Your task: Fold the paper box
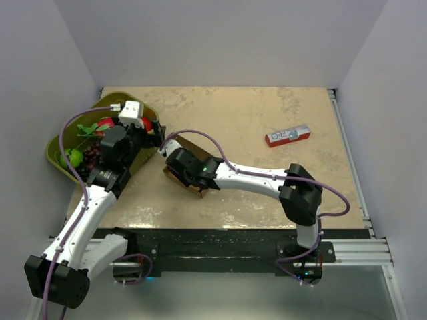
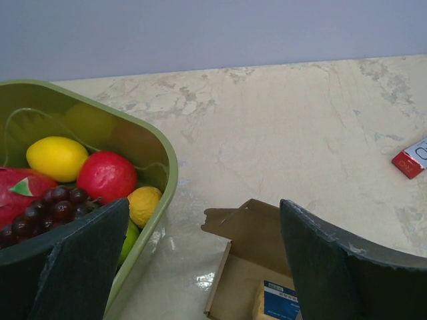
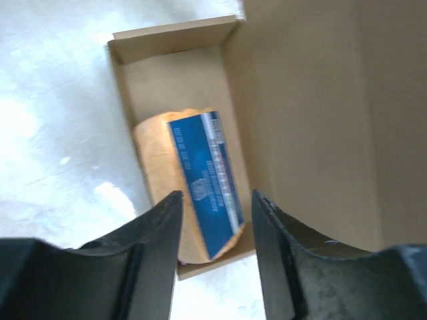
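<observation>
We are looking at a beige marbled counter (image 1: 233,107). The plain brown cardboard paper box (image 3: 173,87) is lying on it, left of the middle and just beside an olive-green plastic bin (image 2: 170,153). The box is not folded shut: its shallow tray is facing up, and the wide lid panel is standing open along one long side. Inside the tray an orange block with a blue printed label (image 3: 157,167) is resting.

The right end effector (image 3: 213,200) is hanging directly over the near end of the tray. Its two dark fingers are partly apart and are gripping nothing; through the gap we are seeing the blue label and the tray edge.

The left end effector (image 2: 203,207) is hovering between the bin and the box, with the fingers spread very wide and empty.

The bin is holding a yellow lemon (image 2: 57,158), a red apple (image 2: 107,177) and dark grapes (image 2: 53,203).

A narrow red-and-white carton (image 1: 287,136) is lying well apart, toward the far right of the counter.
</observation>
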